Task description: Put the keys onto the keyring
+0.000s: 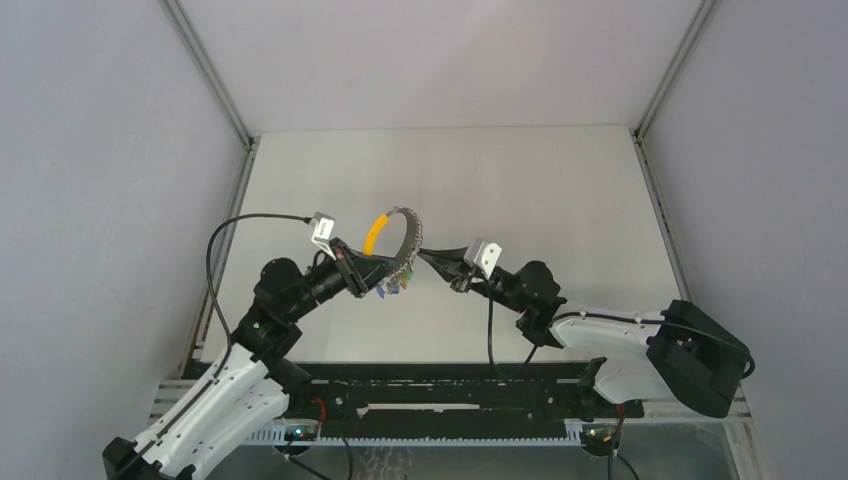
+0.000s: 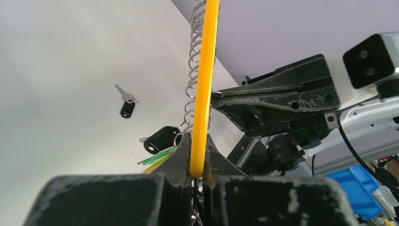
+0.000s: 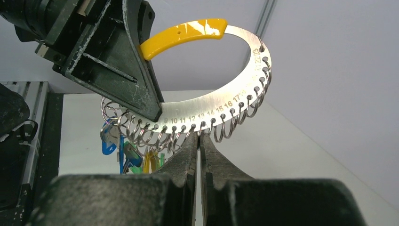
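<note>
Two hands: left hand (image 2: 197, 162) pinches keyring (image 3: 221, 101) stamped 10–17; right hand (image 3: 198, 141) pressed together beneath.

The counter (image 1: 450, 170) is a plain off-white surface, closed in by grey panels (image 1: 90, 150) on 3 sides. In the left wrist view, 1 small key (image 2: 125, 101) lies flat on it, black head nearer the camera, silver blade pointing away, bare counter all round it.
</note>
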{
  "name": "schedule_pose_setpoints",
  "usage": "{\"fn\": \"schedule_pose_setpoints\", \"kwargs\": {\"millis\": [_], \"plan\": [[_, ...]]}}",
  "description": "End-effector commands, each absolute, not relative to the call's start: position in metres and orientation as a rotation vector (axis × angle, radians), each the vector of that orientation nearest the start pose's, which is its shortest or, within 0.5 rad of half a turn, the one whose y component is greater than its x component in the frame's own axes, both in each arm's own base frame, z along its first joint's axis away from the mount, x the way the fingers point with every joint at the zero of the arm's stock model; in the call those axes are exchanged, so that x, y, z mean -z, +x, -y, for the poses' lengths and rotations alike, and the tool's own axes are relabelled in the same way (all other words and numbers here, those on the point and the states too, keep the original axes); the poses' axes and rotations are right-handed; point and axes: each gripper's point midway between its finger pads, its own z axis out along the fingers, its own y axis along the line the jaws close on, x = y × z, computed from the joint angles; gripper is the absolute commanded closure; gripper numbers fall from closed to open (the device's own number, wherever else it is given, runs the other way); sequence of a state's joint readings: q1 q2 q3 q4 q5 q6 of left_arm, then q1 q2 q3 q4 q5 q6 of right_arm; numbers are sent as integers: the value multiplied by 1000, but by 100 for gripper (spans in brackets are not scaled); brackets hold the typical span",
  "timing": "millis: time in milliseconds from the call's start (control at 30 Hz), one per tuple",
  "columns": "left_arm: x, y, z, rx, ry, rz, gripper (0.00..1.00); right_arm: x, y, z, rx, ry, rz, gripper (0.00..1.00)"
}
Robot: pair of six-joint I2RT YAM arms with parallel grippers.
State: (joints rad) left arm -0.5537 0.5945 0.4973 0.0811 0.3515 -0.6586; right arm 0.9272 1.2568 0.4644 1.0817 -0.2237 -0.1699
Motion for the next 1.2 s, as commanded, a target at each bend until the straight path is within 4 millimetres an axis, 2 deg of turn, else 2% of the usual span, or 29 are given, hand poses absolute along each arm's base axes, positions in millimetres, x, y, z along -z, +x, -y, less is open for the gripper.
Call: {"fn": "schedule_pose_setpoints", "kwargs": {"millis": [0, 267, 500, 767, 967, 1167], "plan": [[-293, 189, 223, 1289, 219, -1568, 100, -275, 210, -343, -872, -838, -963, 100], [-296, 183, 226, 1305, 272, -1552, 100, -271, 220, -343, -876, -804, -969, 100], [-300, 186, 216, 1193, 298, -1562, 100, -260, 223, -344, -875, -803, -1016, 100], [-296, 194, 209, 1147, 231, -1606, 100, -271, 208, -336, -897, -794, -954, 100], [-307, 192, 207, 1141, 244, -1576, 100, -259, 212, -339, -884, -812, -978, 100], [-320, 186, 205, 1095, 334, -1542, 100, -250, 215, -344, -873, -822, -1003, 94]]}}
